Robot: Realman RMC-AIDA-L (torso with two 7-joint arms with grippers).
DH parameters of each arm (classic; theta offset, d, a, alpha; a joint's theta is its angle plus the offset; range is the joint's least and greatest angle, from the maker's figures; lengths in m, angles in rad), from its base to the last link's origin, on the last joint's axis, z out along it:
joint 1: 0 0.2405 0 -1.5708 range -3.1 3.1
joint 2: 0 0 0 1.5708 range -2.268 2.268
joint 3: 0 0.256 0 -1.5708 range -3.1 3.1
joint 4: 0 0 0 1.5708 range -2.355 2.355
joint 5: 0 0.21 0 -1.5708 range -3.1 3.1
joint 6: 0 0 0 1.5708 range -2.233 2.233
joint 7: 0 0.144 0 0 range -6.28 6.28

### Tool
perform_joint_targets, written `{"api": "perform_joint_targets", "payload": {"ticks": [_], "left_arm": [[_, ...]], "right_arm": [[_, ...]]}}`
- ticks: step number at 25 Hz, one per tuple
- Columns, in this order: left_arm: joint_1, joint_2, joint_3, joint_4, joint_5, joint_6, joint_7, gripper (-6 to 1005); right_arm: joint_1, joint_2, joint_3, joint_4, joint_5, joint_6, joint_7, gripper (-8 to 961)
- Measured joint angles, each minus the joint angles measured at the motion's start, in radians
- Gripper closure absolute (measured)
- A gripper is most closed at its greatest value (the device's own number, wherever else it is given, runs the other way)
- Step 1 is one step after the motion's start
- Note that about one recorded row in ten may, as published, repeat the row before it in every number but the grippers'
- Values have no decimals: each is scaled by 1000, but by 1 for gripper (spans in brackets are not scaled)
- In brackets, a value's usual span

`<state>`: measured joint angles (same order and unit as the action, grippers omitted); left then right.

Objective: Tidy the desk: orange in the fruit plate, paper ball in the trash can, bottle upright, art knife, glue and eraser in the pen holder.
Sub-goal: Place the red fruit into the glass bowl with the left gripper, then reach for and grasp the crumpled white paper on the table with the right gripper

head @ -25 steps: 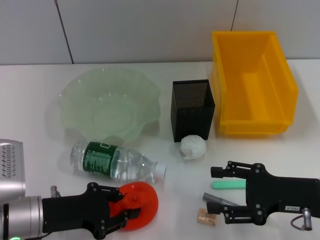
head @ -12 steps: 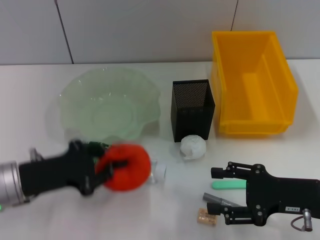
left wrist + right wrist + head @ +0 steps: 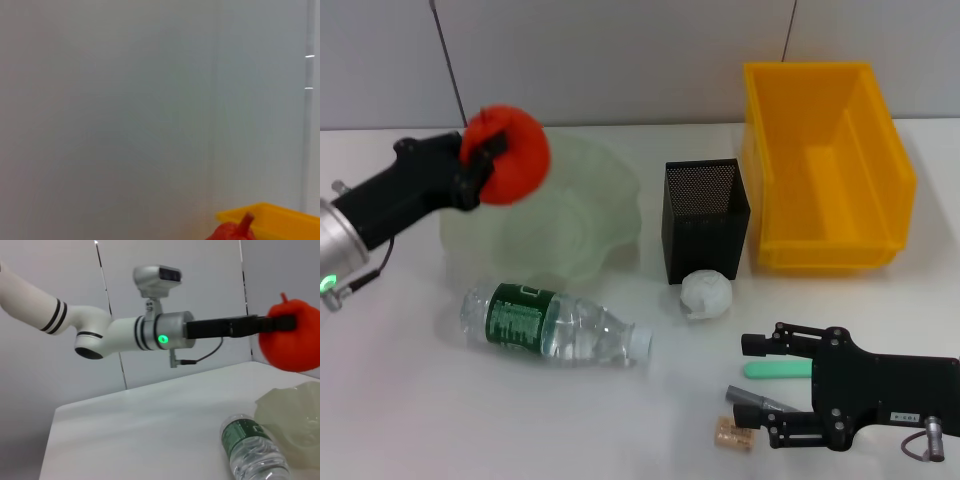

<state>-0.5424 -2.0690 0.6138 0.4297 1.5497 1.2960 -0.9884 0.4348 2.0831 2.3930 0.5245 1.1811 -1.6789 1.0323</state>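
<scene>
Left gripper (image 3: 485, 158) clamped on the orange (image 3: 508, 155), holding it in the air over the near-left rim of the green fruit plate (image 3: 582, 215); orange also visible in the right wrist view (image 3: 292, 342) above the plate edge. Right gripper (image 3: 767, 385) low over the desk at the near right, jaws spread, holding nothing, with the green art knife (image 3: 776, 369) and grey glue stick (image 3: 756, 402) between its fingers and the eraser (image 3: 732, 436) just beside. Bottle (image 3: 554, 326) lies on its side in front of the plate. Paper ball (image 3: 706, 294) sits touching the front of the black pen holder (image 3: 705, 218). Yellow bin (image 3: 830, 170) beside the holder.
</scene>
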Motion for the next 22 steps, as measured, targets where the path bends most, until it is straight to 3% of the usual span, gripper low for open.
{"api": "perform_joint_targets", "payload": {"ticks": [7, 12, 17, 22], "left_arm": [[-61, -4, 43, -61, -5, -173, 45, 927], [-73, -8, 44, -90, -10, -180, 85, 937], [-74, -7, 55, -94, -13, -176, 96, 730], [-37, -2, 56, -85, -9, -109, 97, 596]], "right_arm": [[3, -2, -1, 0, 0, 1, 0, 168], [4, -2, -3, 0, 0, 3, 0, 168], [-3, -2, 4, 3, 0, -1, 5, 168], [-2, -5, 7, 11, 1, 1, 35, 168]]}}
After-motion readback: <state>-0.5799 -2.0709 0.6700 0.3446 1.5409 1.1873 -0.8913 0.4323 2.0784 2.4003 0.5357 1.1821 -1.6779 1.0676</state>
